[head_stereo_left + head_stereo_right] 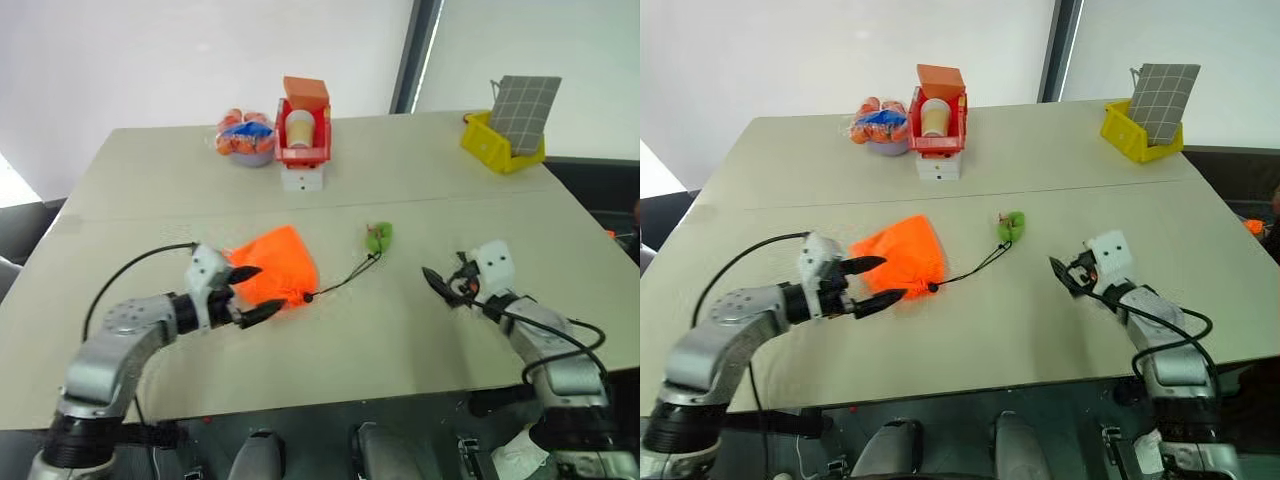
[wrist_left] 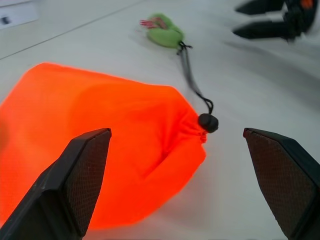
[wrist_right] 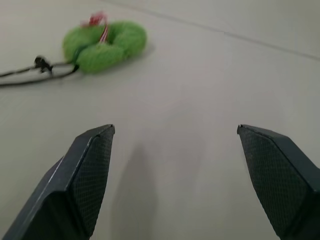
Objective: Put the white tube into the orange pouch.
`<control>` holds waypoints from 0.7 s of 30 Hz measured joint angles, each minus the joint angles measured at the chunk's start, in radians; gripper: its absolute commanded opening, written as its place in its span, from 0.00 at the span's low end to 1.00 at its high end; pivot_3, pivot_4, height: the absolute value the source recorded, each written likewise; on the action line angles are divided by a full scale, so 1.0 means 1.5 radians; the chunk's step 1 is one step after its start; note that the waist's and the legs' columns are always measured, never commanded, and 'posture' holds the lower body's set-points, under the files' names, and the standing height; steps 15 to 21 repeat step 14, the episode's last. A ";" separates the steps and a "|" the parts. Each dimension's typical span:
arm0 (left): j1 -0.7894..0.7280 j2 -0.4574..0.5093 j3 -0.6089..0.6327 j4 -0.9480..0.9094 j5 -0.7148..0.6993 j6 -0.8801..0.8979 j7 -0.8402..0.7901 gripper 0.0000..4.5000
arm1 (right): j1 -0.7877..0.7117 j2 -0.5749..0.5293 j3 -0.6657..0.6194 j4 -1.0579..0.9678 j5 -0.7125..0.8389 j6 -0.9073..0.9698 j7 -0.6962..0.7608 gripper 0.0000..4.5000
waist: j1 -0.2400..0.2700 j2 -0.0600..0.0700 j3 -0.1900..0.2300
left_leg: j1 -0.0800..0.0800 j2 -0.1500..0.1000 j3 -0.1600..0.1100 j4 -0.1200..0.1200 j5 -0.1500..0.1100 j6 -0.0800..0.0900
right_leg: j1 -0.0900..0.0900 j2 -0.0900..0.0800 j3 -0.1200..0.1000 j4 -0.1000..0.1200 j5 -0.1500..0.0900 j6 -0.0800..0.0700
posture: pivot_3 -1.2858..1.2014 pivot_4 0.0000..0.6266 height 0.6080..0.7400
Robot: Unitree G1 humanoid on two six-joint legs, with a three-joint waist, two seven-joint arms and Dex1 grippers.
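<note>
The orange pouch (image 1: 275, 260) lies flat on the table, its mouth cinched shut by a black stopper (image 2: 208, 122). Its black cord (image 1: 345, 277) runs to a green round tag (image 1: 378, 237). The white tube is out of view. My left gripper (image 1: 263, 291) is open at the pouch's near left edge, with the pouch (image 2: 100, 135) just ahead between its fingers (image 2: 82, 175). My right gripper (image 1: 437, 282) stands open over bare table, to the right of the tag (image 3: 105, 45), and holds nothing.
At the table's far side a red bin (image 1: 302, 145) holds a paper cup (image 1: 299, 127) and an orange box (image 1: 306, 93), on a white box. A clear bag of orange fruit (image 1: 243, 137) lies beside it. A yellow bin (image 1: 498, 145) with a checkered board stands far right.
</note>
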 measured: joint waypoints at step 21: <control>0.108 -0.029 0.105 0.169 0.065 -0.161 0.095 1.00 | 0.072 -0.006 -0.044 -0.031 0.068 -0.027 0.104 0.94 | 0.006 -0.001 0.000 | 0.000 0.000 0.000 0.000 0.000 0.000 | 0.000 -0.001 0.000 -0.001 0.000 0.000 | 0.52 0.24 1.00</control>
